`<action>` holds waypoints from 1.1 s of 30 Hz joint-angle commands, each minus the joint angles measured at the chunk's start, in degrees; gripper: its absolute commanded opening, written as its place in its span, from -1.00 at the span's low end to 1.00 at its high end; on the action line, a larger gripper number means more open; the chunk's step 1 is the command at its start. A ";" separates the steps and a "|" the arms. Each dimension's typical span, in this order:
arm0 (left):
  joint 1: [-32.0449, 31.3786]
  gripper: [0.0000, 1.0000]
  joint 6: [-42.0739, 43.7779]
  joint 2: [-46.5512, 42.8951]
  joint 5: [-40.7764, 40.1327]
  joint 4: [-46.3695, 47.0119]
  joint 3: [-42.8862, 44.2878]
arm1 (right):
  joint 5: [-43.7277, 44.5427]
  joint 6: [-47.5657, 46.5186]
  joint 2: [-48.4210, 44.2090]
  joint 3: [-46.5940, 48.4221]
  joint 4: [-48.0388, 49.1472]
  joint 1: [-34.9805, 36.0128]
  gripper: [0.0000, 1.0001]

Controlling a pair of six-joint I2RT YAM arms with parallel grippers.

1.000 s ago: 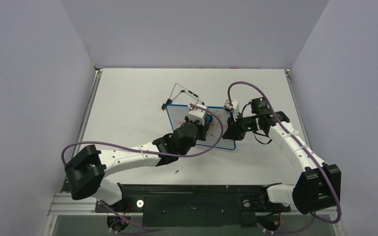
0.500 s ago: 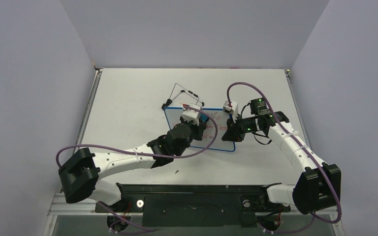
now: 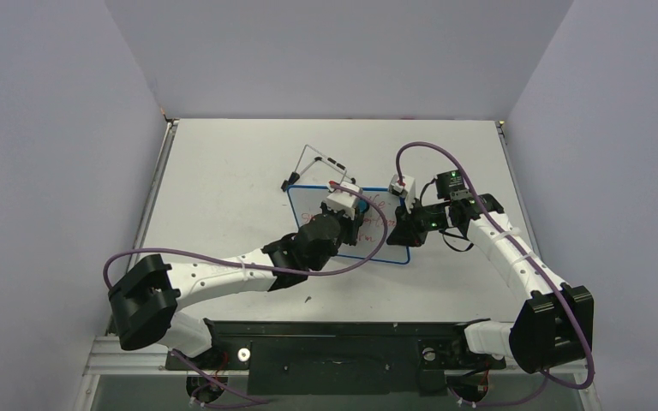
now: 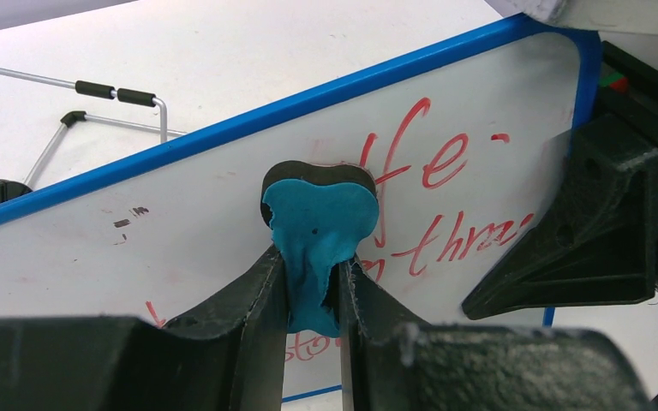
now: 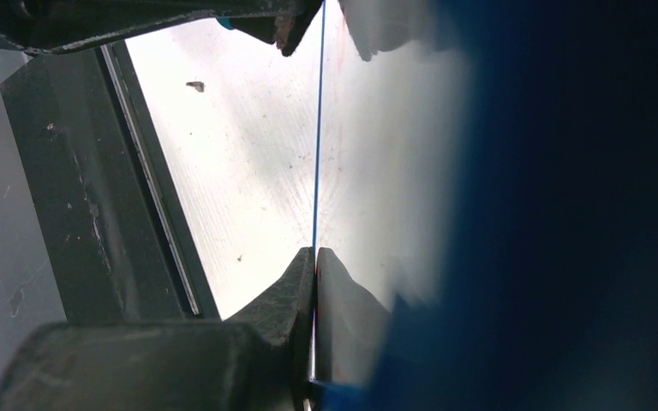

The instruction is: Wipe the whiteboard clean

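The whiteboard (image 3: 305,211) lies tilted on the table, blue-rimmed, with red handwriting (image 4: 445,163) across most of it. The left part of the whiteboard (image 4: 137,248) shows red writing and small dark smudges. My left gripper (image 4: 313,267) is shut on a blue-and-black eraser (image 4: 321,218), whose dark face presses against the board beside the writing. In the top view this left gripper (image 3: 349,224) hovers over the board's middle. My right gripper (image 3: 403,233) is shut on the board's right edge. The right wrist view has that gripper (image 5: 314,253) clamping the thin blue rim (image 5: 319,128).
The board's silver wire stand (image 3: 317,159) sticks out behind it toward the far side. Grey walls enclose the table on three sides. A black rail (image 3: 334,334) runs along the near edge. A small dark speck (image 3: 308,299) lies on the table in front of the board.
My left gripper swept the eraser left across the board, then came back right to about where it started. The right gripper and the board stayed put.
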 commanded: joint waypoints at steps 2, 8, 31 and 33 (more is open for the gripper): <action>0.01 -1.00 -0.52 -0.84 0.51 3.26 0.56 | -1.77 -3.79 0.10 0.97 -3.64 1.58 -1.00; -0.21 -1.00 -1.07 -2.27 0.49 3.51 -1.88 | -1.74 -3.87 0.28 0.98 -3.63 1.61 -1.00; 0.47 -1.00 1.38 -0.49 -1.36 3.91 1.41 | -1.67 -3.88 0.62 0.98 -3.63 1.64 -1.00; 1.26 -1.00 1.84 -0.09 -1.26 3.66 3.10 | -1.66 -3.88 0.57 0.96 -3.62 1.64 -1.00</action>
